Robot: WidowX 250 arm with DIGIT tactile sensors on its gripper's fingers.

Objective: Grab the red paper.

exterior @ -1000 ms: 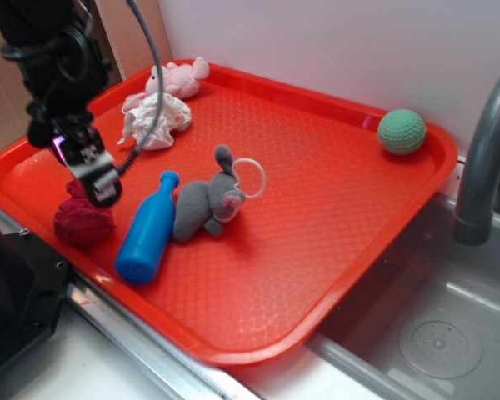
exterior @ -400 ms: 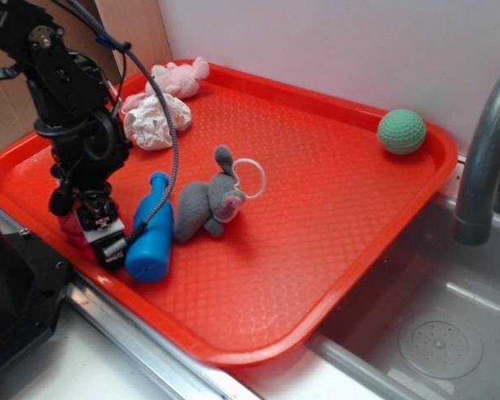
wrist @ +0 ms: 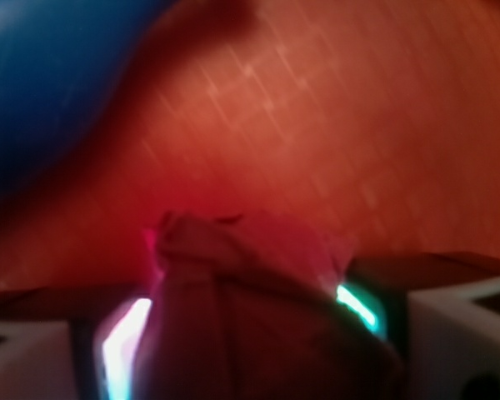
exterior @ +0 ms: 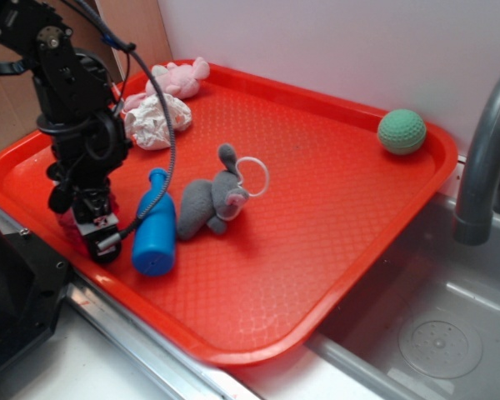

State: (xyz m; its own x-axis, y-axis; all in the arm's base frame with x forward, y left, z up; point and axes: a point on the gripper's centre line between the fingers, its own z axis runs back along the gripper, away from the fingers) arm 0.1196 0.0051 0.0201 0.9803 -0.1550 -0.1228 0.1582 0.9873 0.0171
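Your gripper (exterior: pixel 90 227) now sits lower, its jaws closed around the red paper (wrist: pixel 250 308). The blue bottle (exterior: pixel 155 235) just beside it has shifted slightly.

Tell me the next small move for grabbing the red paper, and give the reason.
Probably close the gripper. The wrist view shows the red paper already between its fingers, and the exterior view has the arm low on the tray beside the blue bottle.

red paper (wrist: pixel 250 292) – matt, wrinkly; tray (exterior: pixel 317 183) – textured glossy plastic; blue bottle (exterior: pixel 155 233) smooth plastic.
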